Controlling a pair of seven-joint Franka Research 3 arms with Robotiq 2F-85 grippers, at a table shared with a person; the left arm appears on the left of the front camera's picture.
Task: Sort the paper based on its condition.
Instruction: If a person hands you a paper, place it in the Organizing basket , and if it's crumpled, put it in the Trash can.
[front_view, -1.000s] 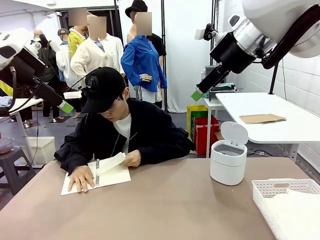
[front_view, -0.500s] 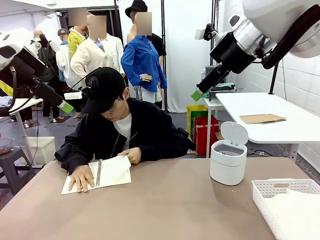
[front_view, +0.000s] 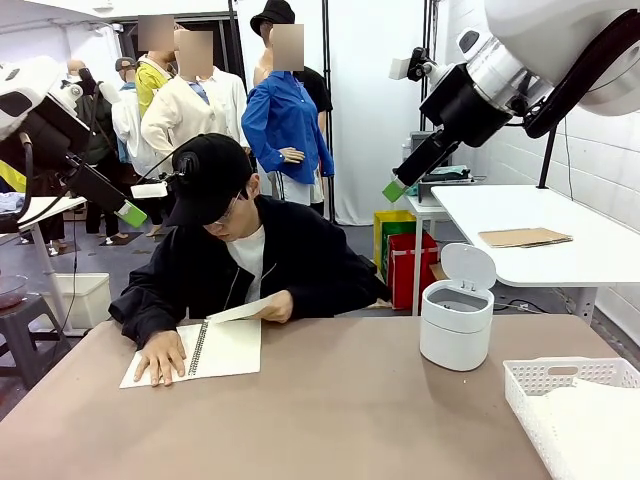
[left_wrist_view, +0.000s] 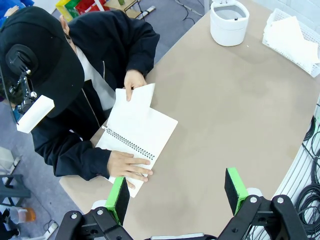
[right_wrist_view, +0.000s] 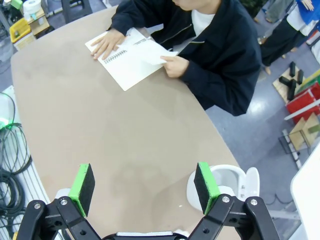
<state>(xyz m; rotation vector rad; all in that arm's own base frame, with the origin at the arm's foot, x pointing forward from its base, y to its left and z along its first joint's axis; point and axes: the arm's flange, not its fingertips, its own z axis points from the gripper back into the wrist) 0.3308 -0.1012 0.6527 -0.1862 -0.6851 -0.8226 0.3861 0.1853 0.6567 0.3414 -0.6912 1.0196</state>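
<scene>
A person at the far side of the table holds one white sheet of paper (front_view: 240, 311) by its edge over an open spiral notebook (front_view: 228, 350). Their other hand (front_view: 162, 356) presses flat on the notebook's left page. The left wrist view has the paper (left_wrist_view: 138, 98) above the notebook (left_wrist_view: 142, 134). In the right wrist view the paper (right_wrist_view: 152, 52) is at the top. My left gripper (front_view: 130, 213) hangs open, high above the table's left end. My right gripper (front_view: 393, 190) is open too, raised at the upper right. Both wrist views show the pads of the left gripper (left_wrist_view: 177, 192) and right gripper (right_wrist_view: 145, 186) wide apart, holding nothing.
A white bin (front_view: 457, 322) with its lid up stands right of centre. A white perforated basket (front_view: 545, 378) holding white sheets sits at the near right corner. A side table with a brown cardboard sheet (front_view: 524, 237) stands behind on the right.
The person's hand has drawn the sheet from above the notebook's right page toward their chest. Neither arm has moved.
</scene>
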